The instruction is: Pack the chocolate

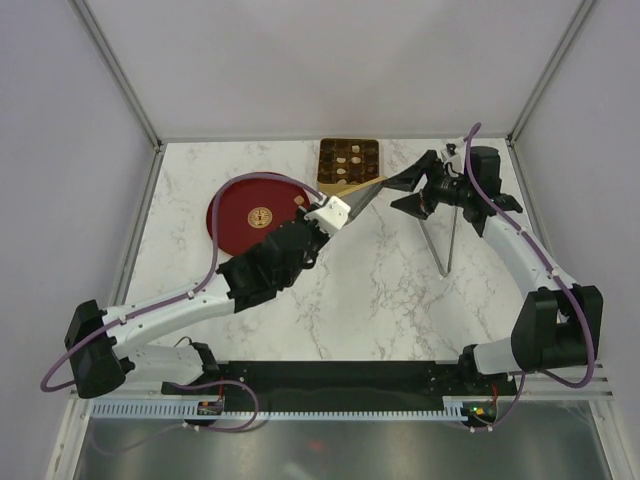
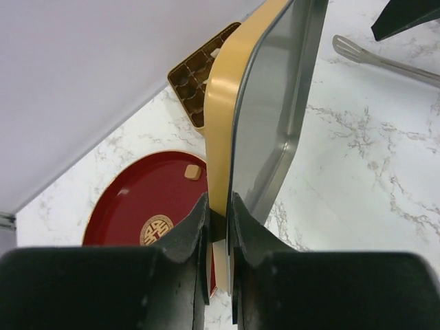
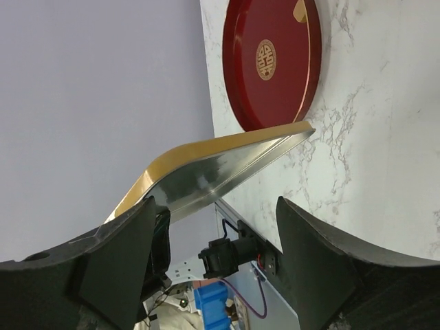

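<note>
My left gripper point(image 1: 338, 212) point(image 2: 218, 221) is shut on the edge of a square gold lid point(image 1: 362, 194) point(image 2: 269, 117) with a silver inside, and holds it tilted above the table. My right gripper point(image 1: 408, 192) point(image 3: 213, 230) is open, with the lid's far end point(image 3: 206, 168) by one finger. The gold compartment box point(image 1: 348, 162) point(image 2: 196, 75) at the back holds several chocolate pieces point(image 1: 343, 160). One cream chocolate piece point(image 2: 193, 172) point(image 3: 299, 8) lies on the red dish point(image 1: 228, 215) point(image 2: 137, 199) point(image 3: 292, 82).
Metal tongs point(image 1: 442, 245) point(image 2: 375, 58) lie on the marble table right of the lid, below the right gripper. The red dish has a round gold emblem point(image 1: 262, 215) point(image 3: 265, 59). Enclosure walls stand on the left, right and back.
</note>
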